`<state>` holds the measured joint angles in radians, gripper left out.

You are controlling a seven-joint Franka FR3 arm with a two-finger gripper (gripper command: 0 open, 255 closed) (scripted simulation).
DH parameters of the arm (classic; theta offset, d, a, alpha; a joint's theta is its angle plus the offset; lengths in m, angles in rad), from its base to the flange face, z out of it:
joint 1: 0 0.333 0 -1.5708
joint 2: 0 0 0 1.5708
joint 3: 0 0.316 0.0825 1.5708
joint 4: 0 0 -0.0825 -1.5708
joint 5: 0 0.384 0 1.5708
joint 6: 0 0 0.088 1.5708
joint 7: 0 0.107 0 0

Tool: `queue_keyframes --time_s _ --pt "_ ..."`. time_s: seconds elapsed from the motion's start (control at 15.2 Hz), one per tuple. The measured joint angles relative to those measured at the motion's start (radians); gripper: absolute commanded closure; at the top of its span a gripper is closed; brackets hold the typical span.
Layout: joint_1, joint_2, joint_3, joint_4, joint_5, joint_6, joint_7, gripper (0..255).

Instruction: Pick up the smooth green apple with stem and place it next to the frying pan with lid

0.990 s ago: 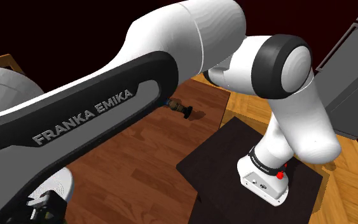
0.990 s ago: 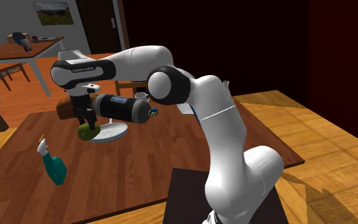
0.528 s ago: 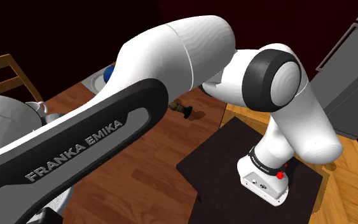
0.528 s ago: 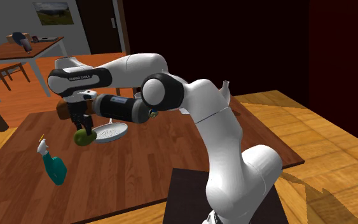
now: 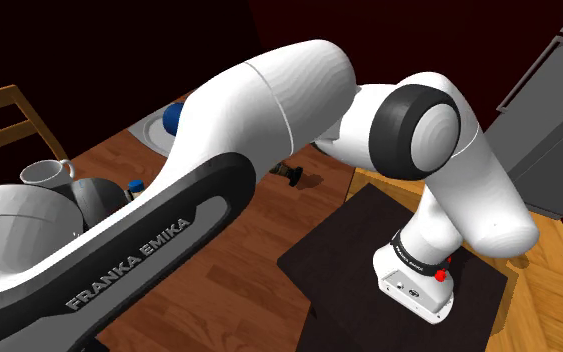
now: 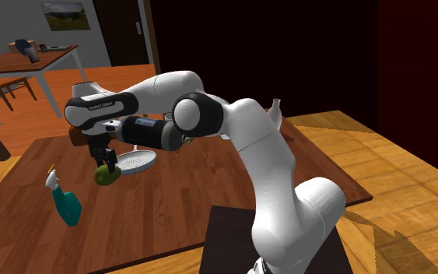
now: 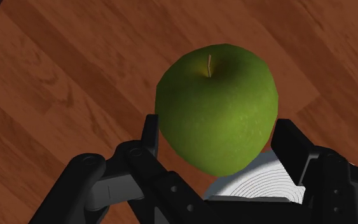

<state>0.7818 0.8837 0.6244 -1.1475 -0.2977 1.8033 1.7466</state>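
Note:
A smooth green apple [image 7: 217,95] with a thin pale stem sits clasped between my black fingers [image 7: 149,135], so my gripper [image 7: 219,141] is shut on it. In the second exterior view the gripper [image 6: 103,160] points down and holds the apple [image 6: 106,176] low over the brown wooden table [image 6: 178,194]. It hangs just left of a white ribbed round dish [image 6: 136,161], which looks like the lidded pan. That ribbed white surface [image 7: 260,184] also lies right behind the apple, by my right finger.
A teal spray bottle [image 6: 66,205] stands left of the apple near the table's front. A brown lump [image 6: 75,135] lies behind the gripper. The shoulder view has a white cup [image 5: 45,172], a dark vessel [image 5: 94,197] and a grey dish with a blue knob [image 5: 165,124].
The arm has swung and lowered the hand, bringing the held apple down closer to the table beside the white ribbed dish. The grip on the apple has stayed the same.

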Motion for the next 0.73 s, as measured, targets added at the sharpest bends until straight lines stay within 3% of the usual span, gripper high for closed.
queue_keyframes --time_s 0.73 --pt "-0.002 0.054 -0.020 -0.058 -0.022 0.106 0.000 255"
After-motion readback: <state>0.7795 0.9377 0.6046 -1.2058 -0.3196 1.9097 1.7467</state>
